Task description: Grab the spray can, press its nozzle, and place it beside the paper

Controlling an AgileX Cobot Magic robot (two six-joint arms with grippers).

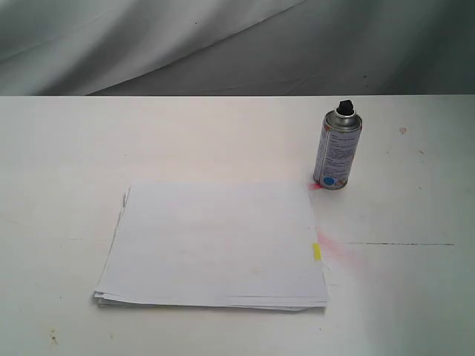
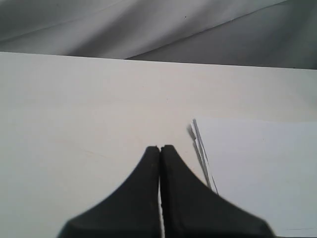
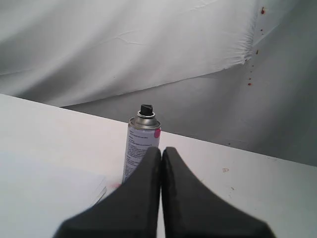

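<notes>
The silver spray can (image 1: 338, 151) stands upright on the white table, just past the far right corner of the paper (image 1: 215, 245). Its black nozzle (image 1: 345, 108) sits on top, and a blue dot marks its base. The paper stack lies flat with a yellow tab (image 1: 317, 252) on its right edge. Neither gripper appears in the exterior view. In the right wrist view my right gripper (image 3: 161, 148) is shut and empty, with the spray can (image 3: 140, 144) and nozzle (image 3: 146, 109) standing just beyond its tips. My left gripper (image 2: 160, 148) is shut and empty, beside the paper's corner (image 2: 257, 168).
Pink spray stains (image 1: 338, 251) mark the table beside the paper's right edge and at the can's base. A thin dark line (image 1: 401, 244) runs across the table at the right. A grey cloth backdrop (image 1: 237, 44) hangs behind the table's far edge.
</notes>
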